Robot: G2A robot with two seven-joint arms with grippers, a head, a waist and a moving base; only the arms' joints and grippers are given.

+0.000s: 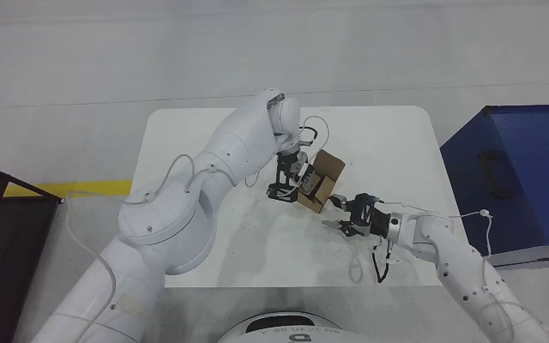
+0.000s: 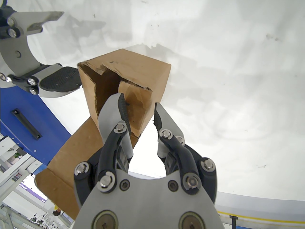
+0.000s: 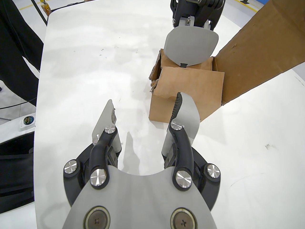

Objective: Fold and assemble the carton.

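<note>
1. Where the white table point(image 1: 206, 146) is viewed from above, the carton point(image 1: 319, 184) is found standing near its middle, brown, with its open side up.
2. One long flap is seen raised from the carton's rim and leaning outward. The rim on another side is noted as torn and ragged.
3. The left gripper point(image 2: 139, 114) is held at the carton's rim, on the side opposite the right gripper point(image 3: 145, 110).
4. The left fingers are parted. One is set inside the carton and the other outside it, with a wall corner between them. Whether the pads press the cardboard cannot be told.
5. The right gripper is held low, just beside the carton, its fingers spread wide. One finger's tip is laid at the carton's outer wall, and the other is kept well apart from the carton, over bare table.
6. A blue bin point(image 1: 506, 171) is recorded past the table's edge, well apart from the carton.
</note>
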